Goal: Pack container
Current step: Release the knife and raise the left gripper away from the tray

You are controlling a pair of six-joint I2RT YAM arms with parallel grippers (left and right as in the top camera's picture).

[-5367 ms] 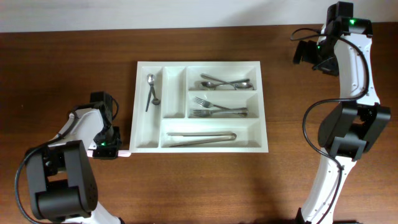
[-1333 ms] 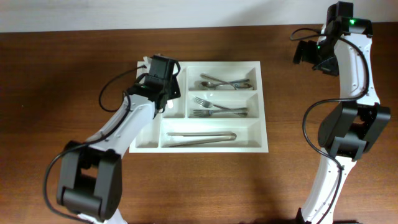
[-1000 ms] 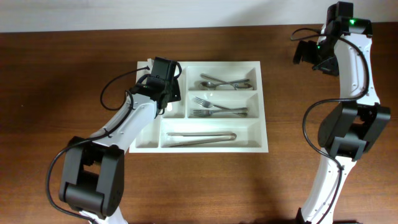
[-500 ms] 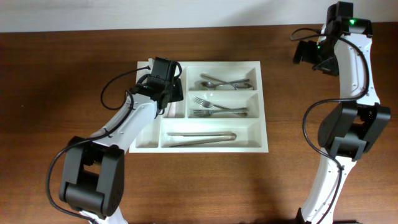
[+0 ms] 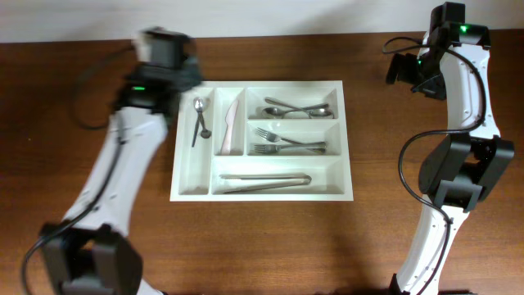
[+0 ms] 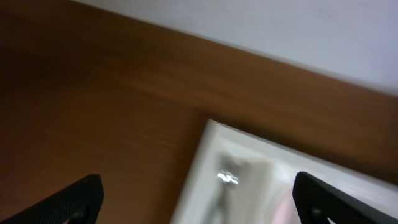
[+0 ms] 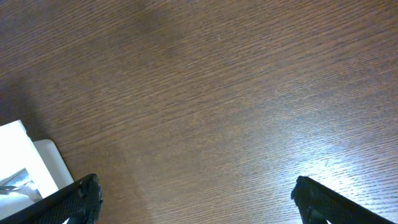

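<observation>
Container, a white rectangular plastic cutlery tray (image 5: 192, 176), looked packed. Both gaped empty: left hand (image 6: 200, 200), right hand (image 7: 199, 200). Judged: lift left hand clear of tray rim.

**A Brown Table by a White Wall**

A big brown wooden table (image 5: 270, 246) fills almost the whole view from above. Thin lines in the wood run across it. A plain white wall (image 5: 286, 16) runs along its far edge. Light makes a pale shiny spot (image 7: 323, 163) on the wood, seen from the right wrist.
</observation>
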